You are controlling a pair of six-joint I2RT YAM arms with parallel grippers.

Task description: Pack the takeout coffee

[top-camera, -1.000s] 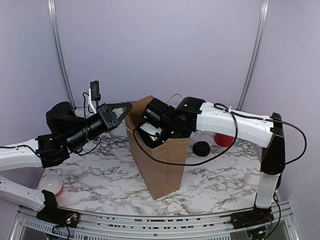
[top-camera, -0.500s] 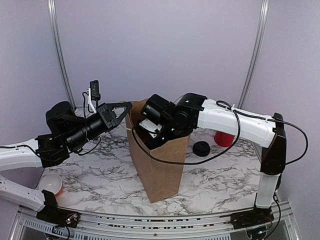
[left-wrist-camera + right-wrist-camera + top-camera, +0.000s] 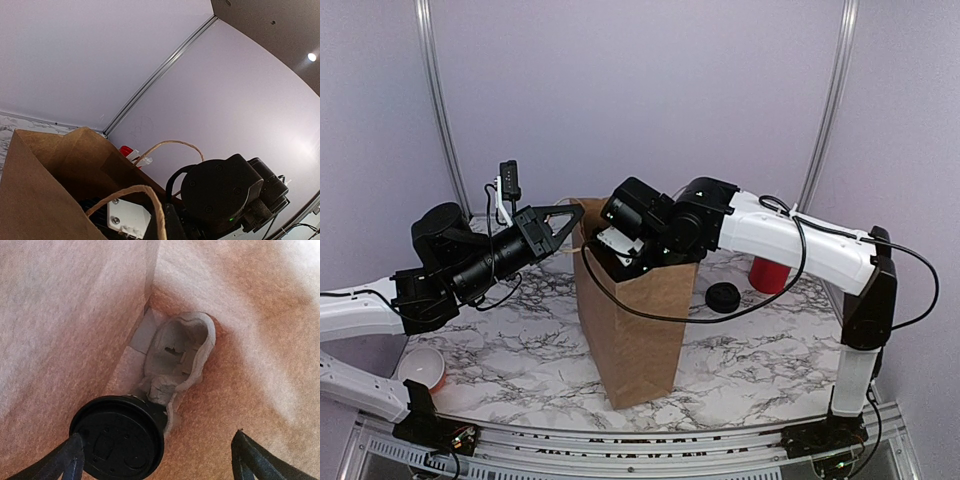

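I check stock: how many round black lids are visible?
2. One is on the takeout coffee inside the paper bag; the other, a loose lid, lies on the table right of the bag. Others may be hidden.

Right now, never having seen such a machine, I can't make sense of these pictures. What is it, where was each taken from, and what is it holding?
These are two robot arms bolted to a marble table. The wide picture comes from a fixed camera above and behind them; the other two come from small cameras on each wrist. The left gripper is pinched shut on the rim of a brown paper bag, holding it. The right gripper reaches down inside, and its camera looks at the bag's bottom: the black-lidded coffee cup stands there beside a molded grey pulp cup carrier, between open fingers that do not grip it. On the table lie a round black lid, a red cup at the back and a second red cup, white inside, near the left arm.
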